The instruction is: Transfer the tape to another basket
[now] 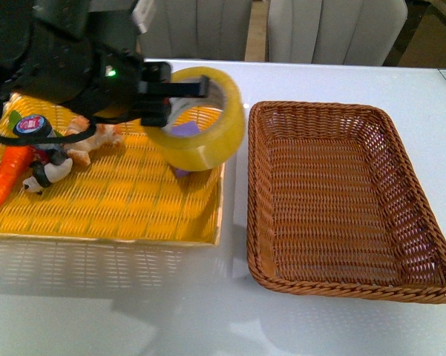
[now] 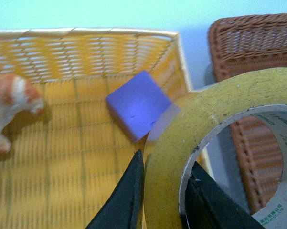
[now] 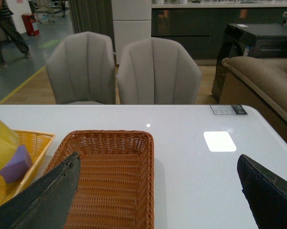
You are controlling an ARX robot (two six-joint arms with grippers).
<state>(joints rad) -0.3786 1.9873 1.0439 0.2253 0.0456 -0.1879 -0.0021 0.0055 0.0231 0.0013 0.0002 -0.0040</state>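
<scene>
Tape (image 1: 205, 126) clamped by its wall in my left gripper (image 2: 164, 200), above yellow basket (image 1: 119, 204) corner. Carry right, clear brown basket (image 1: 334, 193) rim, release low over centre.

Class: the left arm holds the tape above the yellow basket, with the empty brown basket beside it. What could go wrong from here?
1. The left end effector pinches just one wall of the tape; the roll could swivel or slip.
2. Carried low, it may catch the yellow basket at its rim, or the brown basket at its wall.
3. Released on edge, it might roll over the low sides.
</scene>
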